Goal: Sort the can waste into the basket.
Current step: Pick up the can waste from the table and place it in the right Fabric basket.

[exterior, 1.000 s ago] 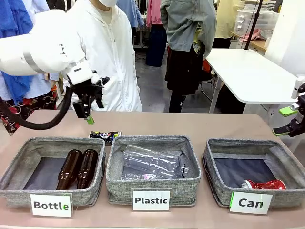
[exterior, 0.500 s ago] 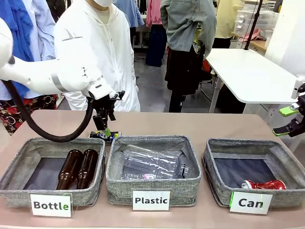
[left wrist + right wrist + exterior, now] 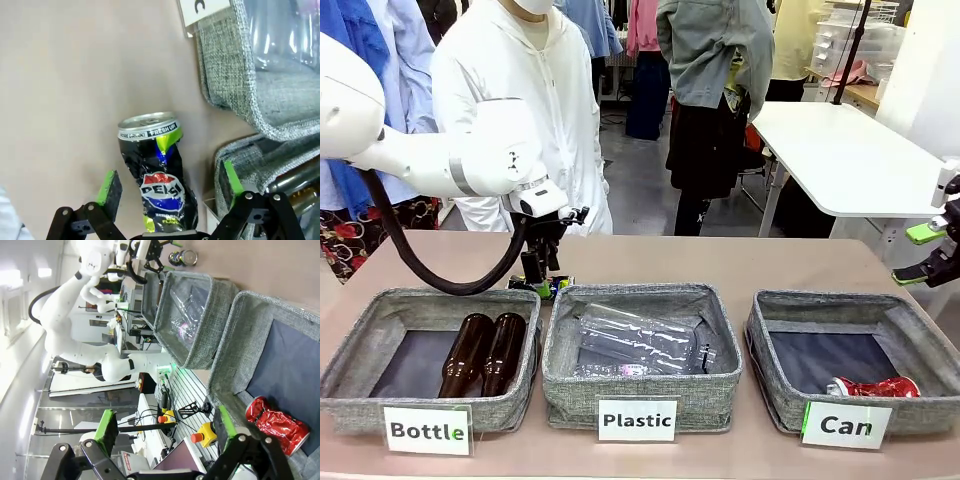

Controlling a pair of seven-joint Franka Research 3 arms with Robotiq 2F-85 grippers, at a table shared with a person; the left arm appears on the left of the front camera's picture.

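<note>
**Grasp approach on the loose can.** The left gripper (image 3: 170, 186), spread and holding nothing, straddles the dented black drink can with colourful print (image 3: 157, 172). This can lies on the tan table (image 3: 720, 262), just behind the grey woven basket labelled "Bottle" (image 3: 380, 305) and its neighbour labelled "Plastic" (image 3: 640, 292). Both green pads (image 3: 110, 186) stand apart from the can wall. A sound grasp is judged to need the pads closed squarely at mid-body, kept clear of the basket rims. The crushed red-and-silver can (image 3: 873, 386) is already in the grey woven basket labelled "Can" (image 3: 820, 300). The right gripper (image 3: 927, 255) hangs spread and empty at the table's right edge.
</note>
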